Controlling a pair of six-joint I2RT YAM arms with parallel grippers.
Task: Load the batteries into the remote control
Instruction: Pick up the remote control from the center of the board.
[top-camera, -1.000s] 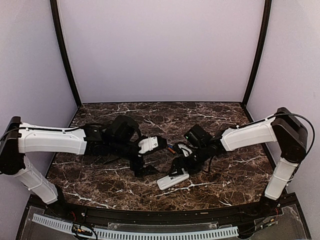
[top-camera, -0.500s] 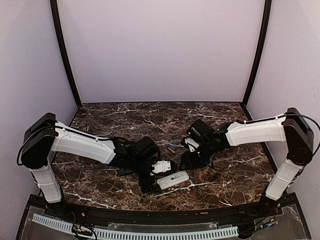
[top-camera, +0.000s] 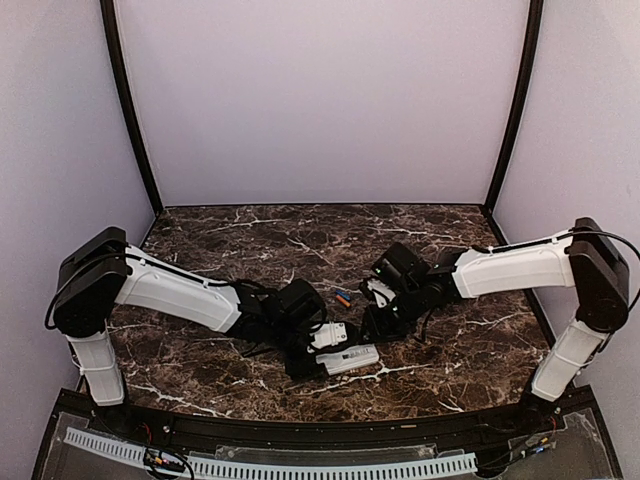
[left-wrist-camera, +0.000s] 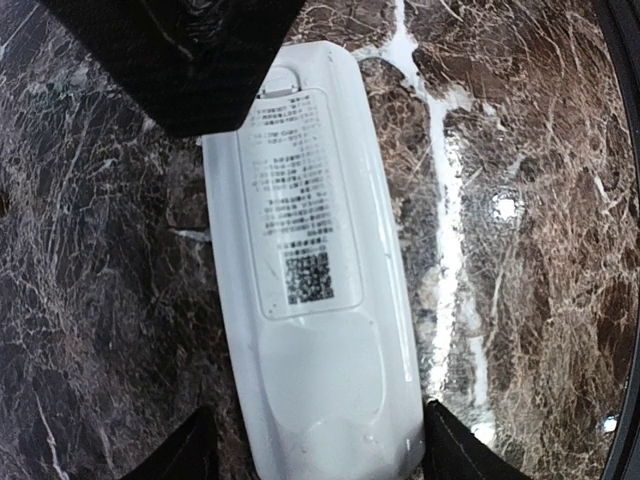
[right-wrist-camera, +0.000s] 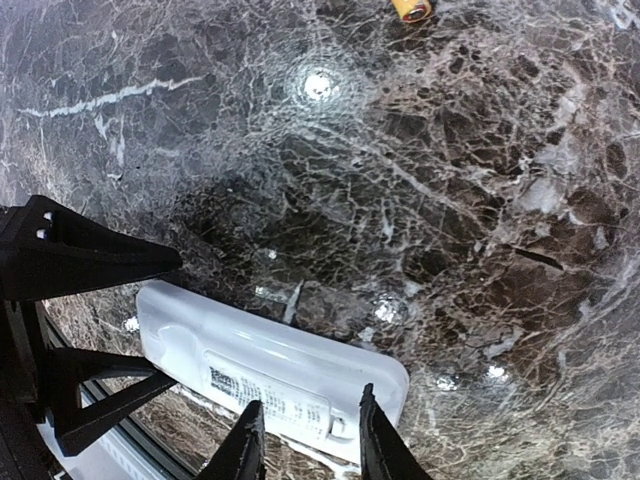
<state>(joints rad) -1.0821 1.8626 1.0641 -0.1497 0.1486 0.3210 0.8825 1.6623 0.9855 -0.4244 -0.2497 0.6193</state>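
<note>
Left pincer (left-wrist-camera: 315, 452) stands open astride the remote control (left-wrist-camera: 310, 330) (label (left-wrist-camera: 290, 180) print unreadable, QR code (left-wrist-camera: 308, 278)); right pincer (right-wrist-camera: 308, 447) ajar.

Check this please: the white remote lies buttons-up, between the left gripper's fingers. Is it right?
Not quite. The remote lies back-up: the left wrist view shows its printed label and code, no buttons. It does lie between the left gripper's fingers.
</note>
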